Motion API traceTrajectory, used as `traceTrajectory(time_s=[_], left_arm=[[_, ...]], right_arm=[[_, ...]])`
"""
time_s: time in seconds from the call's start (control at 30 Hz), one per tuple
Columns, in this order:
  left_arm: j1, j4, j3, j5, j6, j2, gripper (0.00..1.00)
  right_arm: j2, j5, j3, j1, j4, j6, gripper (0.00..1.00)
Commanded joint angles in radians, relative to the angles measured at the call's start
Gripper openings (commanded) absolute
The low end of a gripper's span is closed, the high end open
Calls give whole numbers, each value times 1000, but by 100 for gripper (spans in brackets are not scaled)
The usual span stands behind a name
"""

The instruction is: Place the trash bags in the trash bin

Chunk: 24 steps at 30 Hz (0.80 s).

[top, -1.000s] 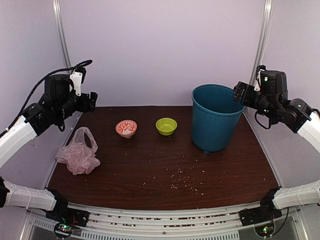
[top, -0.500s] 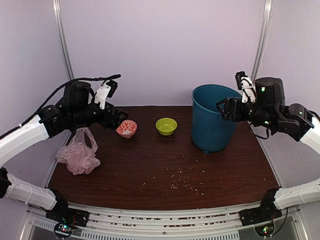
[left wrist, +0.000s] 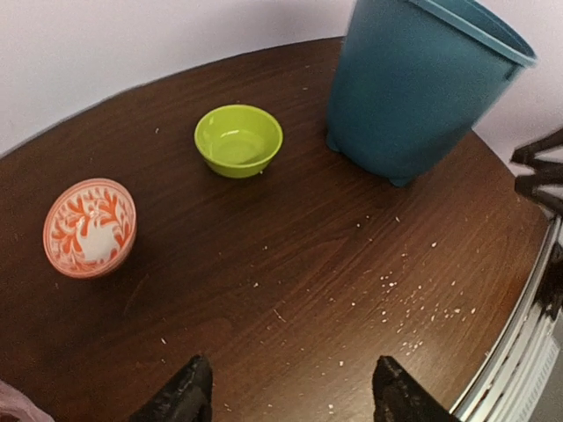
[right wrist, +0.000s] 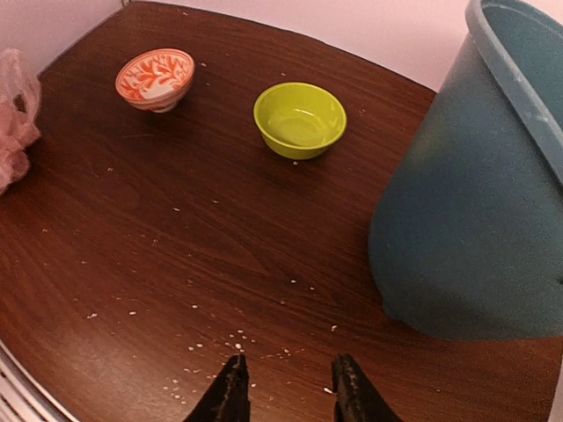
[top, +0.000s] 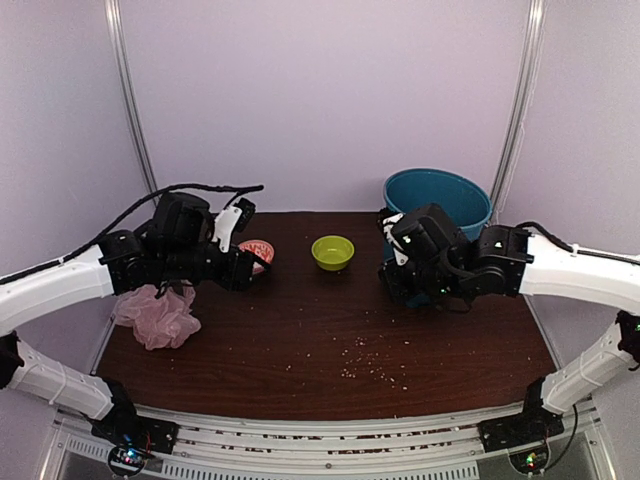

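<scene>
The pale-pink trash bag (top: 156,316) lies crumpled at the table's left edge; its fringe also shows in the right wrist view (right wrist: 12,123). The teal trash bin (top: 447,191) stands upright at the back right, its lower part hidden behind my right arm. My left gripper (left wrist: 290,389) hovers open over bare tabletop, right of the bag and apart from it, with nothing between its fingers. My right gripper (right wrist: 288,385) hovers well above the table just left of the bin's base (right wrist: 466,264), its jaws narrower but still apart and empty.
An orange-patterned bowl (left wrist: 89,227) and a lime-green bowl (left wrist: 238,140) sit at the back of the dark wooden table (top: 300,340). Small pale crumbs (top: 372,366) are scattered near the front middle. Purple walls close in the back and sides.
Both arms swung inward and down toward the table's middle, the right one coming in front of the bin. Both pairs of jaws narrowed, the right more than the left.
</scene>
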Motion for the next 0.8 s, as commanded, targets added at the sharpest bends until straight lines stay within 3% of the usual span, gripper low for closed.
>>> traceTrajectory(time_s=[0.0, 0.1, 0.27, 0.43, 0.63, 0.77], left_arm=[[-4, -26, 20, -59, -95, 41, 70], [-4, -55, 51, -94, -109, 60, 78], [-2, -195, 200, -238, -125, 112, 84], [14, -413, 378, -430, -200, 177, 85], [187, -551, 384, -423, -226, 143, 88], [312, -607, 315, -401, -260, 101, 93]], right_arm=[[56, 114, 5, -20, -5, 39, 40], [96, 116, 9, -28, 47, 48, 50], [227, 122, 85, -38, 86, 82, 52], [327, 81, 155, -88, 95, 112, 54], [333, -87, 79, -244, 163, 199, 54], [315, -81, 42, -320, 159, 210, 54]])
